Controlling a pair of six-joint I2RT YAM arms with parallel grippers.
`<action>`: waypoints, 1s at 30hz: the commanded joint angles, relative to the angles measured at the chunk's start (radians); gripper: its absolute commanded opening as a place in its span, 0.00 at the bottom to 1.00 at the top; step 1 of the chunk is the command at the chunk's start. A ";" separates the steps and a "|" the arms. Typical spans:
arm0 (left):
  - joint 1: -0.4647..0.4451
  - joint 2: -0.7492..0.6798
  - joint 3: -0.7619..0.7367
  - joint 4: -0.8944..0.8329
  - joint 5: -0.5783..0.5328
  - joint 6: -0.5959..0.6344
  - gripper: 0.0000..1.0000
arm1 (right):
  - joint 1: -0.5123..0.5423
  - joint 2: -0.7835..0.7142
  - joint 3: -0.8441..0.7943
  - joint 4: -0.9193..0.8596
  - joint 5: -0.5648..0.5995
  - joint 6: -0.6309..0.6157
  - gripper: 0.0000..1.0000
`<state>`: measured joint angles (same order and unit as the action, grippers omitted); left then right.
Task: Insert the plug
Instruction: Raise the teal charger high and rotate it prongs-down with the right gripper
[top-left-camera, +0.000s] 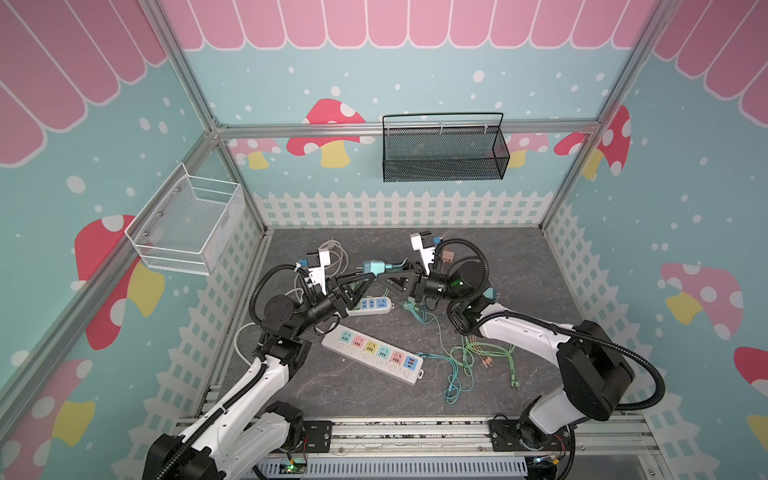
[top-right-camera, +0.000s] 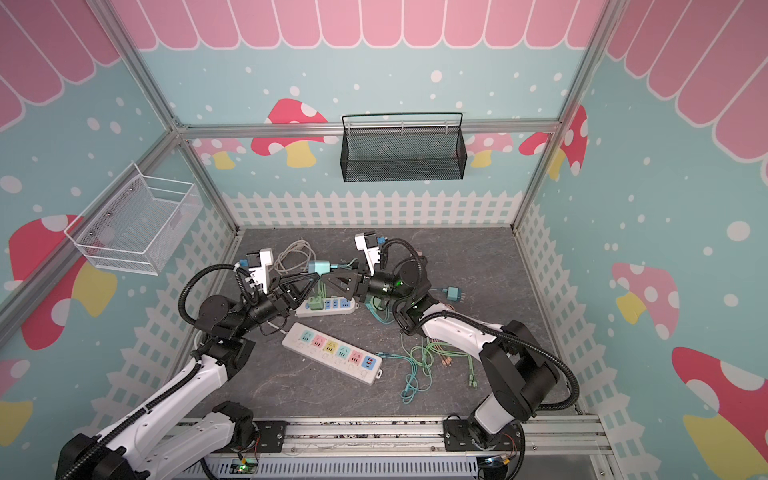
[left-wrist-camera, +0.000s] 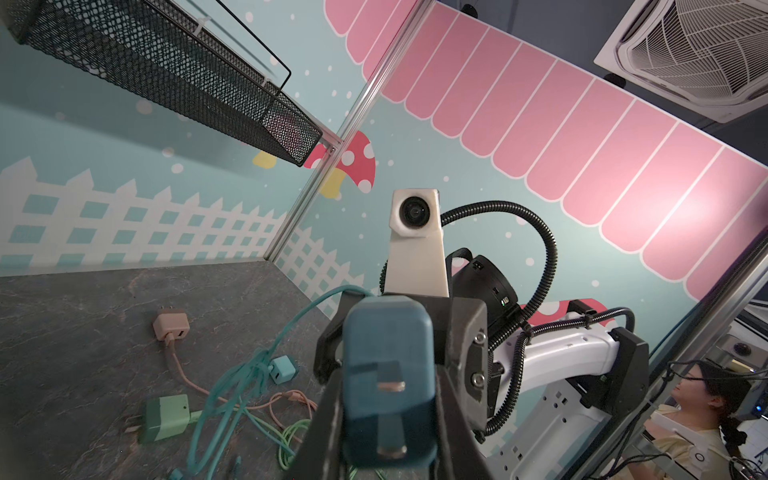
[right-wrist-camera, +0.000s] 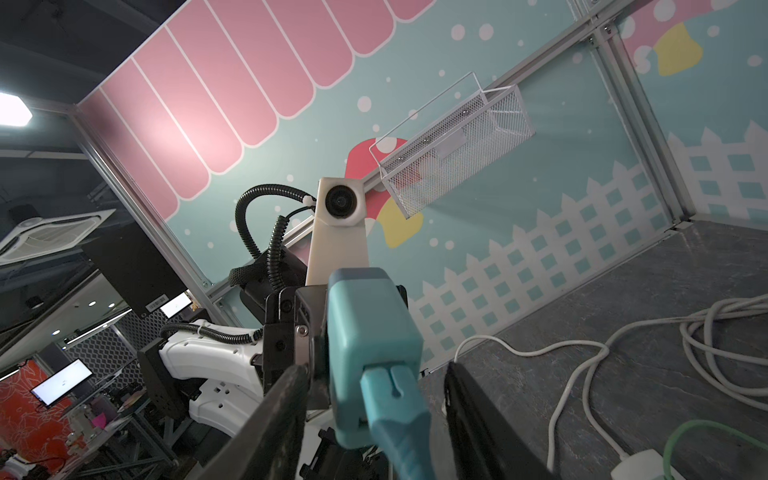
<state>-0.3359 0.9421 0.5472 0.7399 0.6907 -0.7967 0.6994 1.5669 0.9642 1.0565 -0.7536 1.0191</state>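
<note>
Mid-air above tabletop (top-left-camera: 519, 270), 12 o'clock of pastel-socketed white power strip (top-left-camera: 372, 353): small teal plastic charger plug (top-left-camera: 374, 267), clamped in left claw (top-left-camera: 368, 277); right claw (top-left-camera: 392, 273) part-open around teal cable (right-wrist-camera: 395, 415) end. Likely light, rigid, slick; grip flat sides, prongs clear.

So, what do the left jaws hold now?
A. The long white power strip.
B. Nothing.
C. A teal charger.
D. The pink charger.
C: the left gripper is shut on the teal charger, which fills the left wrist view.
</note>
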 joint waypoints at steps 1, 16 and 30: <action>-0.013 -0.011 -0.008 0.036 0.000 0.016 0.00 | -0.003 0.011 0.032 0.080 -0.008 0.039 0.52; -0.034 0.005 -0.007 0.035 -0.011 0.028 0.07 | -0.001 0.017 0.037 0.132 -0.038 0.065 0.32; -0.036 -0.056 -0.030 -0.045 -0.060 0.061 0.41 | -0.015 -0.001 0.029 0.073 -0.022 0.034 0.16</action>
<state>-0.3683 0.9119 0.5278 0.7238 0.6464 -0.7586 0.6930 1.5734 0.9646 1.1217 -0.7818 1.0660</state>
